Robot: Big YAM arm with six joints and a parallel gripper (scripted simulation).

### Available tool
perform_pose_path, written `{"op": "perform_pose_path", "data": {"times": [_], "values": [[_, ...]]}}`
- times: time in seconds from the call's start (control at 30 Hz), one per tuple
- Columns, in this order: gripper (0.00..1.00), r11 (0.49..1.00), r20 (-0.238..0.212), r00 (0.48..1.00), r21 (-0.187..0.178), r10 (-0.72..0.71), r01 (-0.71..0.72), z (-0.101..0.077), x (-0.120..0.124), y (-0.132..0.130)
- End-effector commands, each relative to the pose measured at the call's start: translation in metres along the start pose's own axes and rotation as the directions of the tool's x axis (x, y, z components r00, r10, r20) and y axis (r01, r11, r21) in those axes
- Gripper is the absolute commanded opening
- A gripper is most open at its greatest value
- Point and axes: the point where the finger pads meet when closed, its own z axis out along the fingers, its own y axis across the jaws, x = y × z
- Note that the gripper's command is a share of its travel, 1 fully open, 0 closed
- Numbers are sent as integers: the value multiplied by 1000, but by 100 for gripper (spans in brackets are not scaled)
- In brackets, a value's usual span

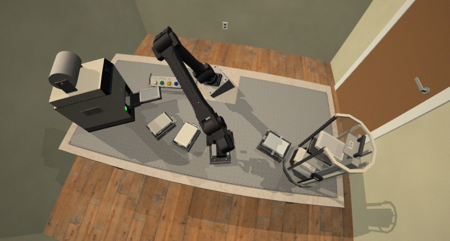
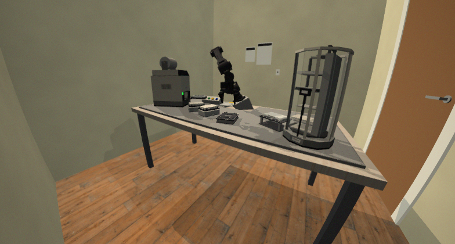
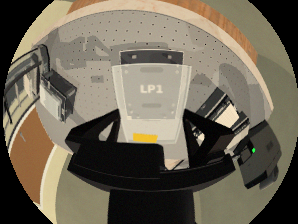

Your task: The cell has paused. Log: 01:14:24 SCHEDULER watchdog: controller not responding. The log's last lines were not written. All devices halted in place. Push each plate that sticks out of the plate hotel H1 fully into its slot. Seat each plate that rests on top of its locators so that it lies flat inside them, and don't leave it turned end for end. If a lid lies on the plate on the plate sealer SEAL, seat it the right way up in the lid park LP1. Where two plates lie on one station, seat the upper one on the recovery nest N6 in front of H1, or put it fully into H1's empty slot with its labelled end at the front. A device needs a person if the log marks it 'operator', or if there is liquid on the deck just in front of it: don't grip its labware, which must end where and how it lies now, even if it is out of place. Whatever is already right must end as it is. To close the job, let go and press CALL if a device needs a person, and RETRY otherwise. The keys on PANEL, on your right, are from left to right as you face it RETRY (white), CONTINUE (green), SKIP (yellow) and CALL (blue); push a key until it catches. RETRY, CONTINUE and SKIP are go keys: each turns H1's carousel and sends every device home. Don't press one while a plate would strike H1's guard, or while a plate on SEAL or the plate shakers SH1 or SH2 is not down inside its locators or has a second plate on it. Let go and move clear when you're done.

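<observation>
My gripper (image 3: 151, 112) is shut on a clear lid (image 1: 213, 149) (image 2: 225, 104) (image 3: 151, 125) with a yellow mark. It holds the lid above the lid park LP1 (image 1: 220, 160) (image 2: 227, 117) (image 3: 127, 58), whose lettering shows through the lid. The sealer SEAL (image 1: 102, 113) (image 2: 170, 89) (image 3: 262, 157) has a plate (image 1: 149, 94) on its extended tray. Two pale plates (image 1: 161, 124) (image 1: 186, 134) lie on stations left of LP1; their exact seating is unclear. A pale plate (image 1: 276, 142) (image 2: 275, 115) lies on the raised nest before the hotel H1 (image 1: 350, 144) (image 2: 331, 95). H1 holds white plates.
PANEL (image 1: 165, 79) with white, green, yellow and blue keys stands behind SEAL's tray, beside the arm's base (image 1: 224, 87). H1's round guard (image 1: 373, 144) rises at the right. Grey shapes on the deck between LP1 and the nest look like shadows; liquid cannot be told.
</observation>
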Motion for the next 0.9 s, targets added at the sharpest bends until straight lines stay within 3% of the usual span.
{"op": "perform_pose_path", "data": {"times": [0.0,0.87], "values": [[84,1000,-16,1000,3,4,-4,15,0,-3],[84,1000,-16,1000,3,4,-4,38,1,-3]]}}
